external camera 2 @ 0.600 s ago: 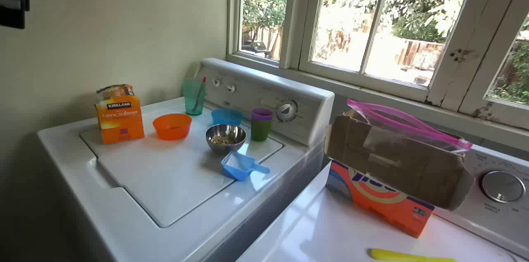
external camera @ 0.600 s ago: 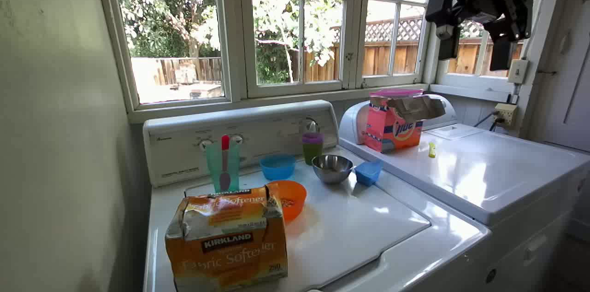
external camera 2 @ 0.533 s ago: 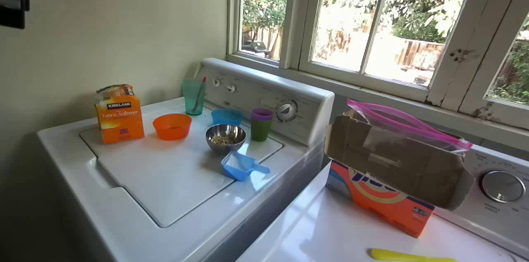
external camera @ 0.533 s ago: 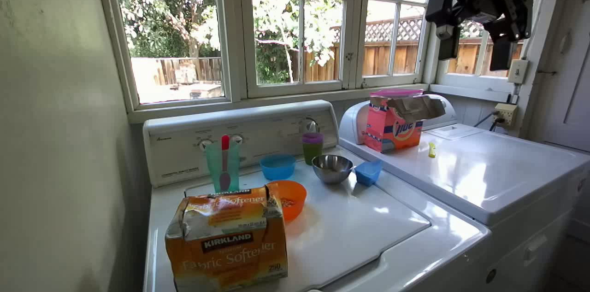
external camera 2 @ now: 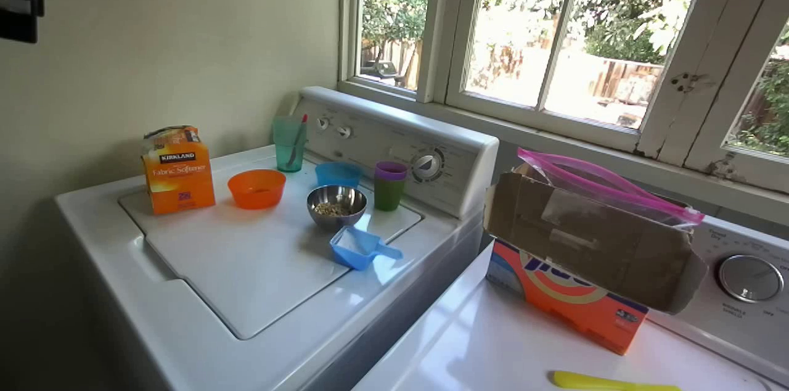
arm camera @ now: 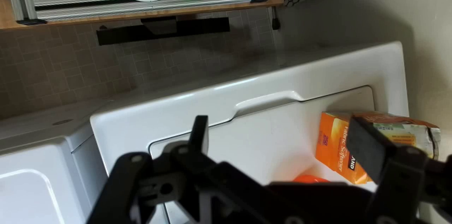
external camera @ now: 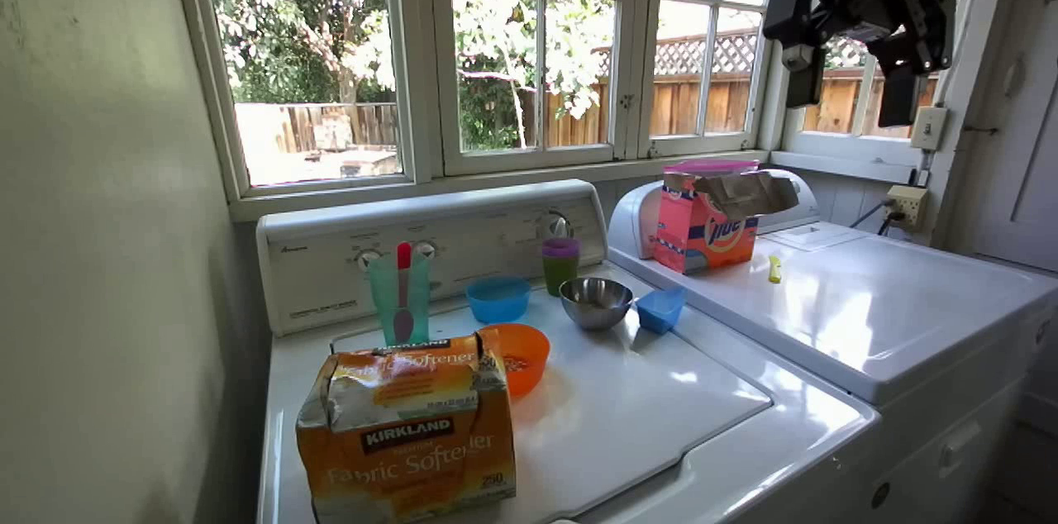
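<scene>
- While it bears most of the smaller things, the broad white enamel counter (external camera: 628, 425) is the top of a washing machine, with a plain pale wall (external camera: 99, 259) alongside.
- Next in size comes the upright orange-and-yellow cardboard fabric softener box (external camera: 413, 458), standing on the counter near the wall, its top crumpled. Its long axis appears to run crosswise, from the wall side toward the counter's middle.
- Well above hangs the black two-fingered metal claw (external camera: 851, 92), on the only arm. From it the box lies below and, in the wrist view, over to the picture's right, partly behind one black finger (arm camera: 367, 149). That overlap is only a line of sight; an exterior view shows them well apart. The claw's fingers are spread wide, with nothing gripped between them, and no contact with anything shows.
- Just beside the box sits the round orange plastic bowl (external camera 2: 256, 197), of which the wrist view shows only a small part, low between the fingers.
- Farther from the box stands the shiny round steel bowl (external camera: 597, 313), holding small brownish pieces.
- Smallest of these, the blue plastic scoop (external camera: 660, 314) lies just beside the steel bowl, something white inside it.
</scene>
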Controlling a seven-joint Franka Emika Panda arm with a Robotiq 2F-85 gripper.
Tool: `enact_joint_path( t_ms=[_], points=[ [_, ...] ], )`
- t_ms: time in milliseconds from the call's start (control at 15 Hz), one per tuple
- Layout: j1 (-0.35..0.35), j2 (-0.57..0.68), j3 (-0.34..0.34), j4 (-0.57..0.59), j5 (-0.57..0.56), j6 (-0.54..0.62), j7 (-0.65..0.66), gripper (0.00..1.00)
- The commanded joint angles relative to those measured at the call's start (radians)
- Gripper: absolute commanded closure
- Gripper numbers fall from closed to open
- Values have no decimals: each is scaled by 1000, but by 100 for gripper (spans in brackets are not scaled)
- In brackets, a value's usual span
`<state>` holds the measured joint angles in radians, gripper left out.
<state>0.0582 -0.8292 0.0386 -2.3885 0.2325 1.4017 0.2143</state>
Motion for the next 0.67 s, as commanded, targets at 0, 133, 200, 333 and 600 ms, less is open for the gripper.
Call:
enact_joint_path(
  t_ms=[0, 133, 200, 333, 600],
  points=[
    [-32, 1, 19, 3, 11, -7, -18, 0],
    [-43, 11, 3, 6, -12, 32, -46, 0],
    [-50, 18, -7, 11, -27, 46, -62, 0],
    [-66, 40, -49, 25, -58, 94, -130, 0],
    [-77, 139, -140, 85, -107, 146, -287, 0]
  ],
)
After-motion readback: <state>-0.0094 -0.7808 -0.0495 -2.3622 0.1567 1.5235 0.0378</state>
